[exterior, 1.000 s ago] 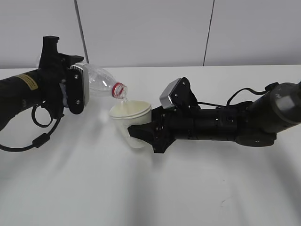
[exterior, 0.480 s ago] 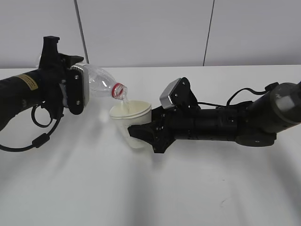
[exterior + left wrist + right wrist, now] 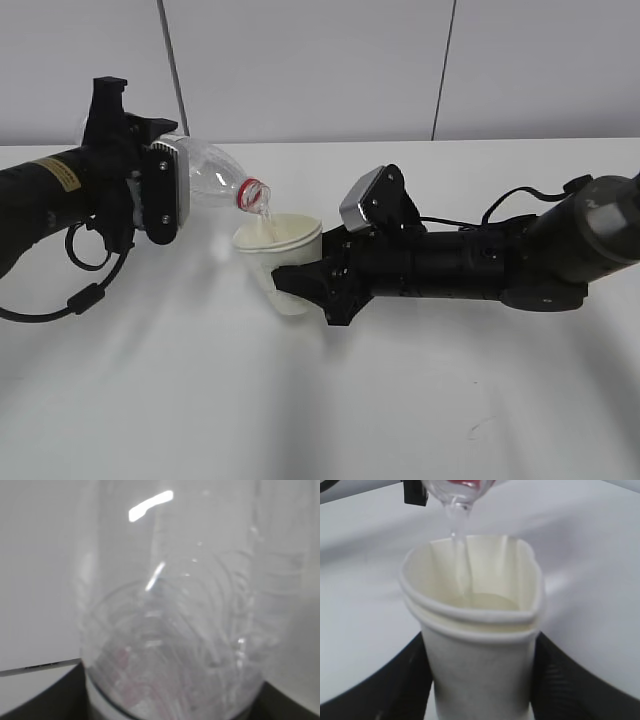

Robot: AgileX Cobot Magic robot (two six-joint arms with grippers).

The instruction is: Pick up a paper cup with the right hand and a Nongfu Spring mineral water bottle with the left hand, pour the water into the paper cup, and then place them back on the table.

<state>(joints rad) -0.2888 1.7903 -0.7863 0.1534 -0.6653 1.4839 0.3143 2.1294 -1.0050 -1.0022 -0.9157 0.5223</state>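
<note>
While water [image 3: 462, 555] streams in, we judge the paper cup [image 3: 282, 262] soft: our right hand's [image 3: 300, 283] jaws squeeze its sides above the counter [image 3: 320, 420], left hand [image 3: 150, 195] clamping the slippery bottle [image 3: 215, 178].

L arm [image 3: 50, 195] comes in from left edge, roughly horizontal, gripper [image 3: 165, 195] clamped on bottle. R arm [image 3: 480, 262] stretches in low from right, fingers [image 3: 300, 282] closed round cup.
</note>
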